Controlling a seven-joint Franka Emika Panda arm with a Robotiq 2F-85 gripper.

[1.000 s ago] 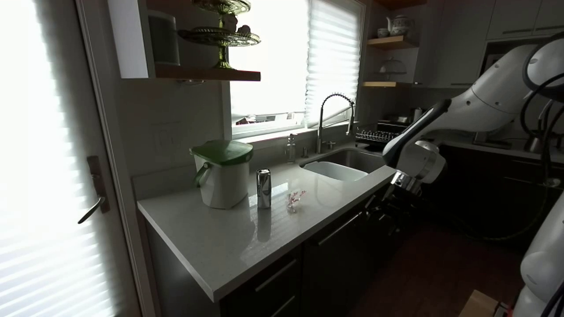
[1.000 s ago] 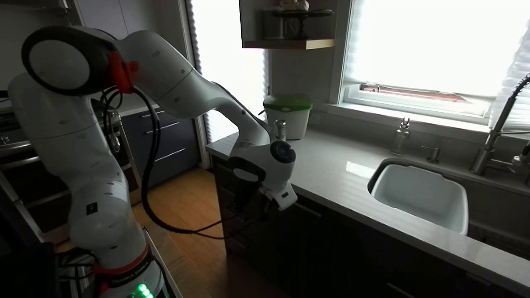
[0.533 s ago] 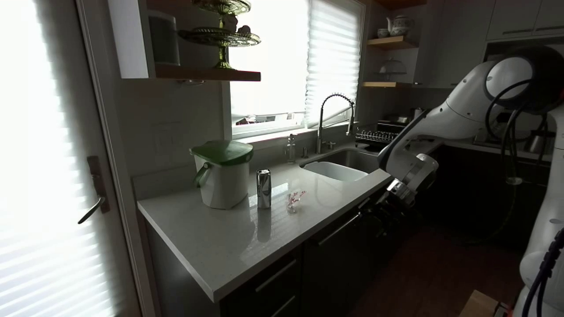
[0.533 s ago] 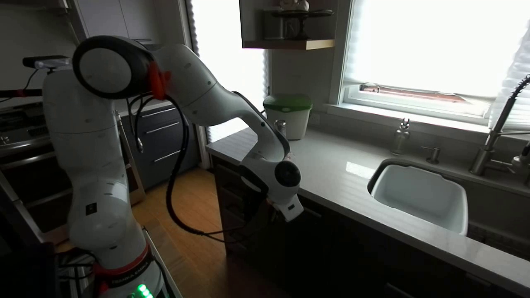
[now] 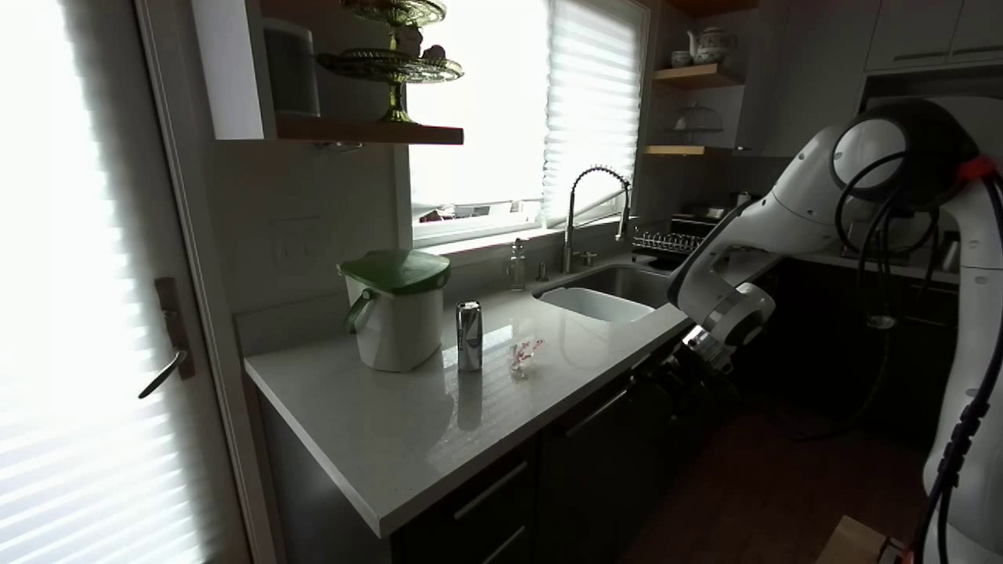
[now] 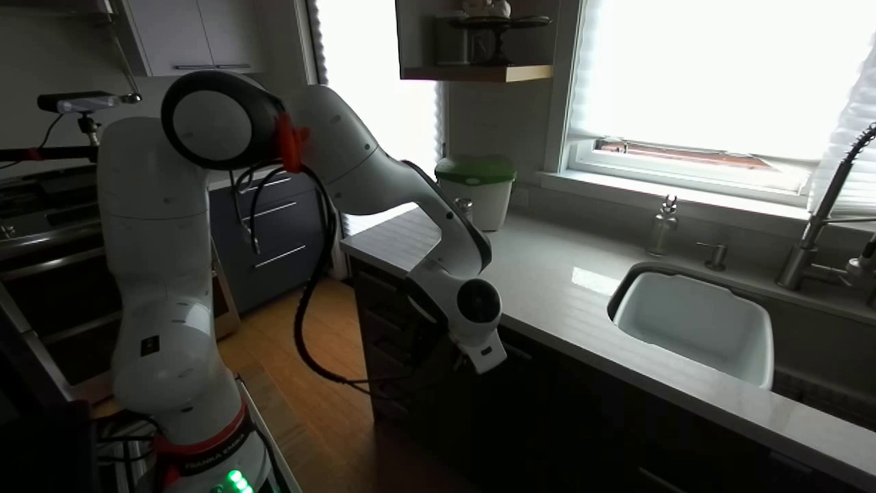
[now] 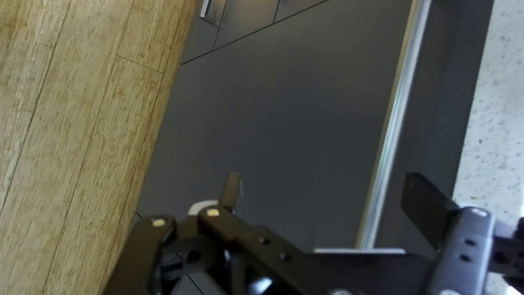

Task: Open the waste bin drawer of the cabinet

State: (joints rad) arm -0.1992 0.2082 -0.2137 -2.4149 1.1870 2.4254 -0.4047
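I see a big dark cabinet [image 5: 588,486] with a pale, shiny worktop [image 5: 376,423] on top. A white arm [image 6: 356,157] bends down in front of it. The drawer [image 7: 278,123] is in the cabinet, under the worktop, and it looks shut. A sink [image 5: 642,280] is set in the worktop, and a white tub [image 6: 698,322] sits in one side of it. A white pail [image 5: 400,329] with a green top stands near the worktop's end. A long silver handle [image 7: 395,123] goes along the drawer, just below the worktop. The black tool [image 7: 328,198] is by the drawer, with its two fingers [image 7: 423,209] spread wide. In the wrist view, the handle shows between the fingers; I can't tell if they touch it. A silver can [image 5: 469,337] stands upright just beside the pail. Near it is a clear thing [image 5: 520,360] with red bits.
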